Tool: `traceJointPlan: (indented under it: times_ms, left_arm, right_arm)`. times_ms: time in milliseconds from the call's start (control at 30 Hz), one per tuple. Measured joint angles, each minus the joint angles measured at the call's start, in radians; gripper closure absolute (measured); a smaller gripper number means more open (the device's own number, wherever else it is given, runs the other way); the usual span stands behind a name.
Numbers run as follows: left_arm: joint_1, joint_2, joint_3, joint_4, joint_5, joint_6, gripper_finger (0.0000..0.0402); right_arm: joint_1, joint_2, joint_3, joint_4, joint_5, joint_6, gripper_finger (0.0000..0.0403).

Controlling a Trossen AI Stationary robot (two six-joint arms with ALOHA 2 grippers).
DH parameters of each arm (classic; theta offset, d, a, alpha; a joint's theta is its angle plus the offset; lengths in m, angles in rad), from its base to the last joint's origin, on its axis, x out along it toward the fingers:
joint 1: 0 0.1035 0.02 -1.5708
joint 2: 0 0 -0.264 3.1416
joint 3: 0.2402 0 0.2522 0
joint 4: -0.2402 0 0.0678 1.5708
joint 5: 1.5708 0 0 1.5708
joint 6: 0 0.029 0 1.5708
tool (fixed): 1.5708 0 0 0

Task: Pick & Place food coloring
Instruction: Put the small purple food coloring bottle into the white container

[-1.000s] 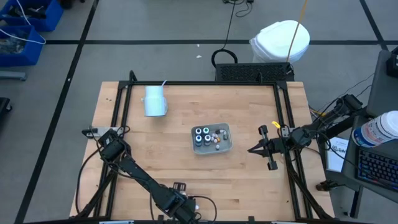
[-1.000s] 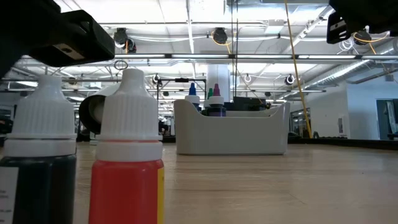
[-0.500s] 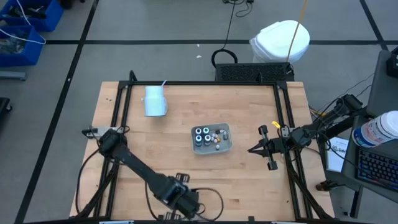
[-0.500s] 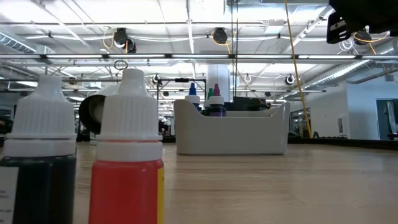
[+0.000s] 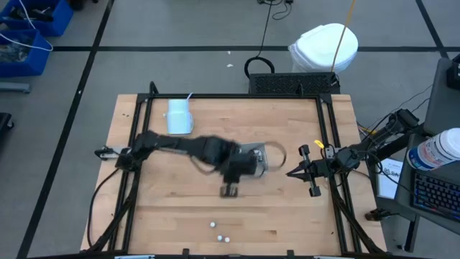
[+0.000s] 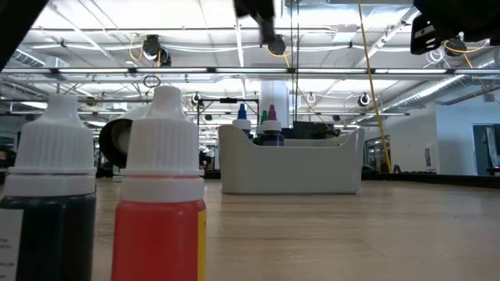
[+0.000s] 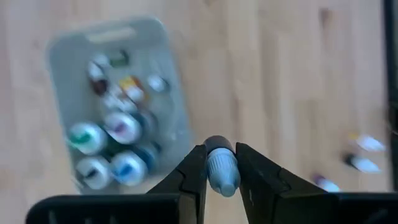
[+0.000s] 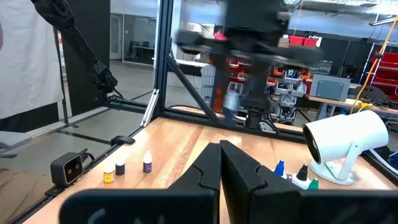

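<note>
My left gripper (image 5: 229, 188) hangs over the middle of the table, just on the near side of the grey tray (image 5: 260, 152), and is shut on a small pale-capped food coloring bottle (image 7: 221, 169). The tray (image 7: 158, 81) holds several bottles (image 7: 118, 134). Three more small bottles (image 5: 219, 233) stand on the table near its near edge, and two of them loom close in the low view (image 6: 160, 195). My right gripper (image 5: 290, 173) waits shut over the table's right side. My left gripper pinches the small bottle between its two fingers (image 7: 193, 171). The pale cap end (image 7: 222, 177) shows in the gap, the bottle lying along the fingers. The fingers point down from above. The bottle is lifted clear of the table.
A white lamp-like device stands on its base at the far left of the table. Black frame rails (image 5: 140, 137) run along the table's left, right and far sides. Bare wood lies between the tray and the three loose bottles.
My left gripper has swung quickly from the table's near edge up and toward the far side, to just beside the tray, staying shut on the small bottle. The three bottles near the near edge now show uncovered. My right arm has kept still.
</note>
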Motion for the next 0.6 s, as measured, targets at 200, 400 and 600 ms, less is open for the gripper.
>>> traceJointPlan:
  times_ms: [200, 400, 600]
  left_arm:
    - [0.099, 0.069, -0.002, 0.088, 0.045, 0.164, 0.0333]
    - [0.147, 0.152, -0.002, 0.255, 0.044, 0.329, 0.0331]
    - [0.199, 0.201, -0.002, 0.33, -0.056, 0.385, 0.0331]
  right_arm:
    - [0.0, 0.0, -0.001, 0.0, 0.001, -0.031, 0.0403]
    - [0.0, 0.0, -0.001, 0.005, 0.002, -0.051, 0.0403]
    - [0.0, 0.0, -0.001, -0.004, 0.003, -0.054, 0.0403]
